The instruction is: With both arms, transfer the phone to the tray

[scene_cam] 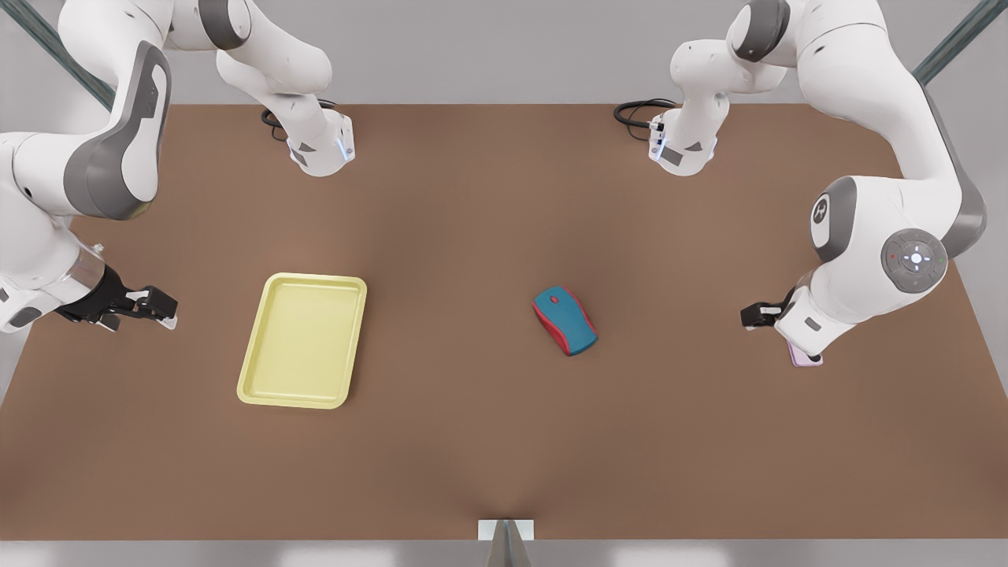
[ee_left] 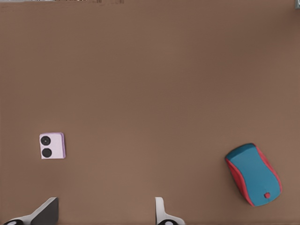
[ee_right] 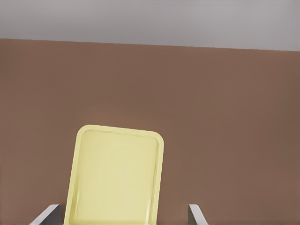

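The phone (ee_left: 51,146) is a small pale pink-lilac rectangle with black camera spots, lying flat on the brown table. In the front view only a corner of the phone (scene_cam: 808,360) peeks out from under the arm at the front view's right. That arm carries my left gripper (scene_cam: 756,315), which hovers open above the table beside the phone, its fingers (ee_left: 47,210) spread wide and holding nothing. The pale yellow tray (scene_cam: 303,340) lies on the front view's left. My right gripper (scene_cam: 153,307) waits open just outside the tray (ee_right: 115,173), facing it.
A teal-and-red computer mouse (scene_cam: 565,320) lies between the tray and the phone, and it also appears in the left wrist view (ee_left: 253,174). Both arm bases with black cables stand at the table's far edge.
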You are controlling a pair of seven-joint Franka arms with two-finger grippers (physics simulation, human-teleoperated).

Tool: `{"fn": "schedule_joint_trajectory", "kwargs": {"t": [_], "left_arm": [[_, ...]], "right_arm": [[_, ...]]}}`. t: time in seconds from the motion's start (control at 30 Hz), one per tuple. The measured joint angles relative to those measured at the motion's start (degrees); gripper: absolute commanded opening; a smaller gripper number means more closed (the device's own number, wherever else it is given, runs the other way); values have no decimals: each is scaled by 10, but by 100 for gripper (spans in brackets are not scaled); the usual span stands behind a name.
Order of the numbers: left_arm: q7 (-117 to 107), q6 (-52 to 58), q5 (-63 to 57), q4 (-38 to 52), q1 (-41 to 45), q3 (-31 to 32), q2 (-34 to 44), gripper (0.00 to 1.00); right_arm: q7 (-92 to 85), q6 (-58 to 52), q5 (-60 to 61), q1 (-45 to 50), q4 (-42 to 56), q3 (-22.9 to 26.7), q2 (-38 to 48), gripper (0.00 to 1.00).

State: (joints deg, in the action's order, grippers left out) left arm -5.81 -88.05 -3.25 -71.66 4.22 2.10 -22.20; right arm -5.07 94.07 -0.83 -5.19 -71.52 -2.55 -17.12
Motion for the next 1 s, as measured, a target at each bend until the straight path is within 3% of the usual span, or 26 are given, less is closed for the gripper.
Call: {"fn": "schedule_joint_trajectory", "kwargs": {"t": [0.13,0.27,0.4,0.6,0.77,1.0], "left_arm": [[14,-10,-2,-7,-3,-9,-7,100],[46,-64,3,-86,-62,-24,-27,100],[103,-179,7,-216,-125,-46,-32,100],[199,-391,10,-327,-179,-52,-64,100],[273,-512,12,-343,-202,-52,-103,100],[351,-580,34,-350,-203,-52,-127,100]], "right_arm": [[0,0,0,0,0,0,0,100],[0,0,0,0,-1,0,0,100],[0,0,0,1,0,0,0,100],[0,0,0,0,0,0,0,100],[0,0,0,0,-1,0,0,100],[0,0,0,1,-1,0,0,100]]}}
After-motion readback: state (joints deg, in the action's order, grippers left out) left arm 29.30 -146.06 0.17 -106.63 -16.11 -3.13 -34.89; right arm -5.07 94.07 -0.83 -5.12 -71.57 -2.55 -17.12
